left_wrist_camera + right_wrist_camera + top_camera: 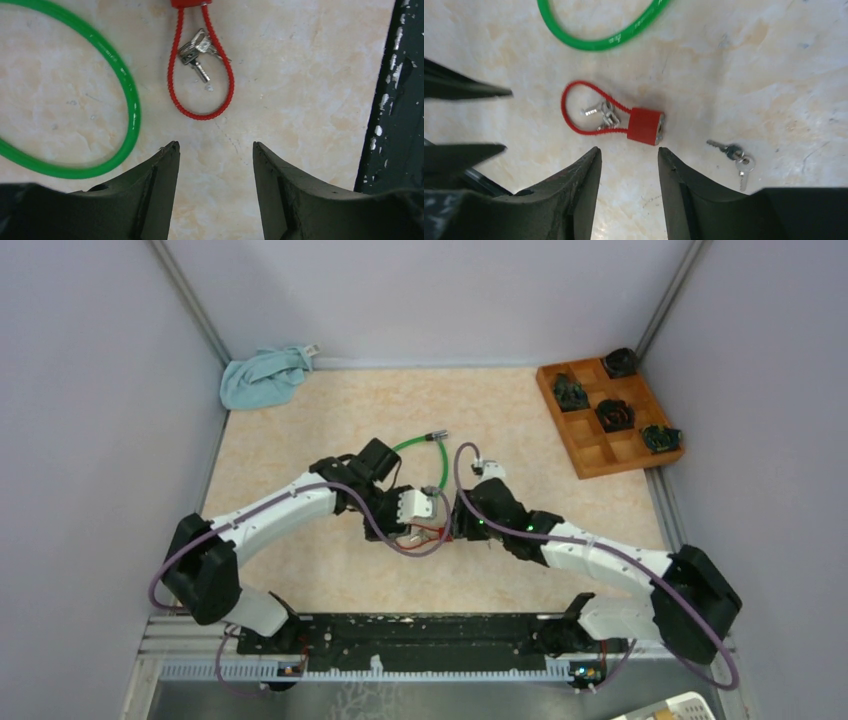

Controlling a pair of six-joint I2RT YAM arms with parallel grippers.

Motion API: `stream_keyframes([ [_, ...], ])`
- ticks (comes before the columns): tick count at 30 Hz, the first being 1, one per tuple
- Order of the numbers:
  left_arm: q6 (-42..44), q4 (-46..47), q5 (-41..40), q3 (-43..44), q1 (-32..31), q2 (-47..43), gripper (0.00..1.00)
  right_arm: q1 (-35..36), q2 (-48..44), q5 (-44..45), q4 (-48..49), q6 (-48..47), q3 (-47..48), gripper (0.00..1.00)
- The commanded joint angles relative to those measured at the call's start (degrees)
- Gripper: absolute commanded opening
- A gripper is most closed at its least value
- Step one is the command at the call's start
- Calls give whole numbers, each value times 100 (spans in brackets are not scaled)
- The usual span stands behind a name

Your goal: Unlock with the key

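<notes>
A red padlock (645, 125) with a red cable loop (574, 107) lies on the beige table. Small silver keys (605, 113) lie inside the loop; they also show in the left wrist view (198, 51), inside the red loop (200, 85). A second pair of keys (734, 154), one dark-headed, lies loose right of the lock. My right gripper (628, 152) is open and empty, just short of the lock body. My left gripper (215, 147) is open and empty, just short of the loop's end. In the top view the lock (425, 533) lies between both grippers.
A green cable lock (425, 452) curves just beyond the red lock, also in the left wrist view (112, 90) and the right wrist view (609, 35). A wooden tray (592, 455) with dark items stands at back right. A blue cloth (262, 377) lies back left.
</notes>
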Motion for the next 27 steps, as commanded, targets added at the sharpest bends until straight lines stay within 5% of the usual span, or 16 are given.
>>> stream_keyframes([
  [1,-243,353,361,-19,527,-117,62,548,650,449,-102,-164,276,49],
  [16,-331,430,953,-409,1977,-679,63,752,2215,1074,-204,-662,1313,52],
  [27,209,486,706,-923,2444,-887,71,781,2169,850,13,-481,838,47],
])
